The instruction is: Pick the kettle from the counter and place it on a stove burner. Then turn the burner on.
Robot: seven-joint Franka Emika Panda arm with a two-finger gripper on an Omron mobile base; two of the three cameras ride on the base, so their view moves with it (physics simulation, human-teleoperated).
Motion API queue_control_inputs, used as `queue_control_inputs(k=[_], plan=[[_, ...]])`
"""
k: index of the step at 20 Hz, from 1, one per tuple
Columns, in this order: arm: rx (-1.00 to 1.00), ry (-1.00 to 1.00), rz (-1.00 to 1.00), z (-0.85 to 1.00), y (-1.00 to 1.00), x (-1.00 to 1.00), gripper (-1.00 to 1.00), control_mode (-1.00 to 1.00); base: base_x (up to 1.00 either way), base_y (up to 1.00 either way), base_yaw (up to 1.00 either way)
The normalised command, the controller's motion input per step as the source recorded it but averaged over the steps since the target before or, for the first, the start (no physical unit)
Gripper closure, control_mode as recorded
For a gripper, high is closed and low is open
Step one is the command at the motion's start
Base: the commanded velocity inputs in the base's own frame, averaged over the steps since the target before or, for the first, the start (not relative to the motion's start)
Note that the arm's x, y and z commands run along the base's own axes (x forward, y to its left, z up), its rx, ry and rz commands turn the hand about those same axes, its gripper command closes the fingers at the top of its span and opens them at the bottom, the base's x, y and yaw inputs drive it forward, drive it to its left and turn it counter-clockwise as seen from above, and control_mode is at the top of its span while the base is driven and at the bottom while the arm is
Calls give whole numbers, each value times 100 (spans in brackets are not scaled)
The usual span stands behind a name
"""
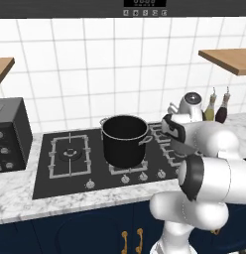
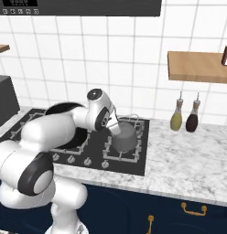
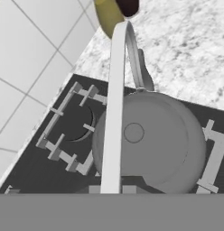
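Observation:
The grey kettle (image 2: pixel 125 137) stands over the nearer right stove burner (image 2: pixel 116 155) of the black cooktop; I cannot tell whether it rests on the grate. My gripper (image 2: pixel 116 129) reaches down onto it from the left and is shut on its arched flat handle. In the hand view that handle (image 3: pixel 114 103) runs from the bottom centre up over the round knobbed lid (image 3: pixel 150 140), and the burner's grate bars (image 3: pixel 215 153) show beneath the kettle. My fingertips are hidden there. The marble counter (image 2: pixel 188 155) lies to the right of the cooktop.
A big black stockpot (image 1: pixel 125 139) sits on the middle grate, close to the left of my arm. Burner knobs (image 1: pixel 126 179) line the cooktop's front edge. Two bottles (image 2: pixel 176 118) stand by the wall on the right counter, under a wooden shelf (image 2: pixel 197 66). A black appliance (image 1: pixel 8 134) stands at far left.

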Motion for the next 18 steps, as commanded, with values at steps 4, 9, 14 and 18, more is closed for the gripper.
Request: queue_control_inputs(k=[4,9,14,18], plan=[[0,0,0,-41,2,3,100,-100,0,0,0],[0,0,0,-27,0,2,-100,-100,0,0,0],[0,0,0,0,0,-3,-100,-100,0,0,0],[0,0,0,5,0,-15,-100,-100,0,0,0]])
